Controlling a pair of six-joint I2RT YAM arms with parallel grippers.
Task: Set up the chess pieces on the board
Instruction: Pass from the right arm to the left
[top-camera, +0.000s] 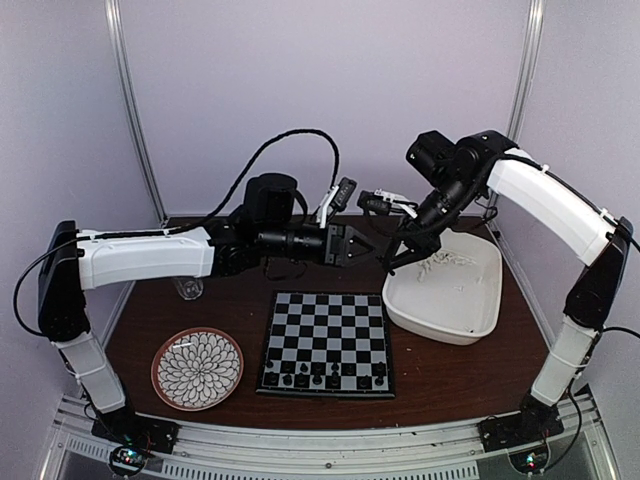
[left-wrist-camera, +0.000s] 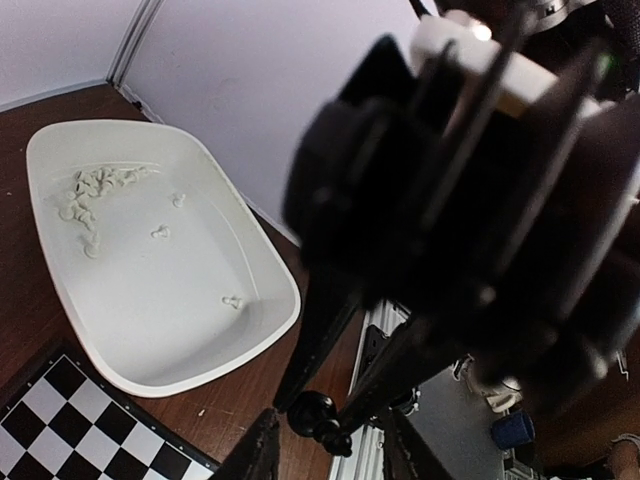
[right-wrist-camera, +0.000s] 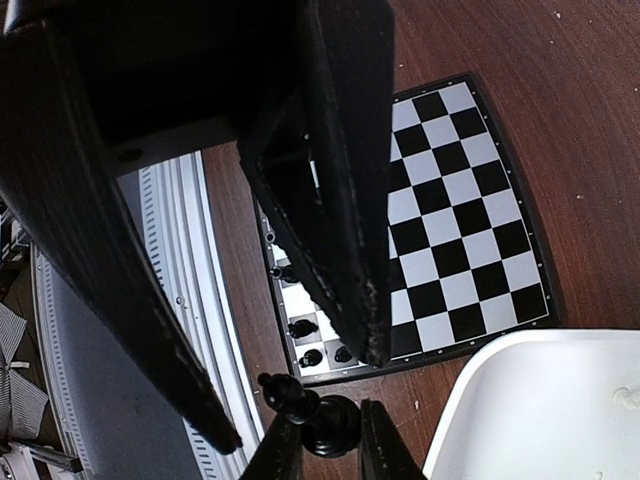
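You see a brown table (top-camera: 440, 380) inside pale walls (top-camera: 300, 60). The right gripper (right-wrist-camera: 325, 418) clamps a black piece (right-wrist-camera: 305, 405); the left gripper (left-wrist-camera: 330, 432) stands part-open around it.

The walls (top-camera: 330, 70) are pale purple and plain. 2 shiny metal poles (top-camera: 132, 100) stand up in the back corners. The table (top-camera: 450, 385) is dark brown wood. A grey metal rail (top-camera: 330, 450) runs along its near edge. The light is soft and even.
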